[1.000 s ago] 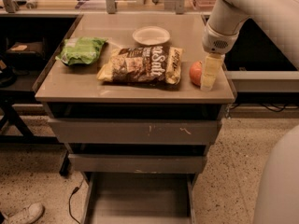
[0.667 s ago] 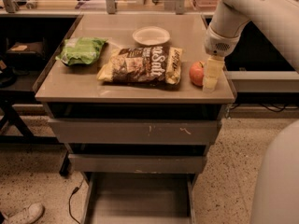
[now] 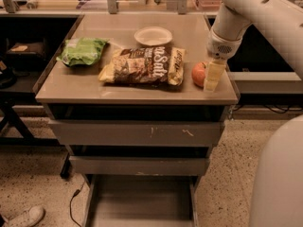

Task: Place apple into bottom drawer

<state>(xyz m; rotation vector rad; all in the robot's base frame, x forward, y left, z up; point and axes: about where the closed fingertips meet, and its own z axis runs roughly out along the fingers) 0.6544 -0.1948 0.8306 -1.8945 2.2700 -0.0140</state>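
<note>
Pincer: we see the pincer (image 3: 211, 79) at the table's (image 3: 94, 86) front right corner, pointing down from the white arm (image 3: 255, 8); we cannot tell whether it is open or closed.
Apple: the apple (image 3: 199, 74) sits on the table near the front right corner, just left of the pincer; we cannot tell whether the 2 touch.
Bottom drawer: the bottom drawer (image 3: 142, 202) is pulled out below the table's front edge, its flat grey floor showing.
Upper drawers: 2 upper drawers (image 3: 135, 134) sit above it, pushed further in, with scuffed grey fronts.
Brown chip bag: we see the brown chip bag (image 3: 142, 66) lying flat at the middle, just left of the apple.
Green bag: the green bag (image 3: 81, 51) lies near the left edge.
White bowl: the white bowl (image 3: 153, 35) stands behind the brown chip bag, toward the back edge.
Shoe: a pale shoe (image 3: 26, 216) rests on the speckled floor (image 3: 227, 174) at the lower left.
</note>
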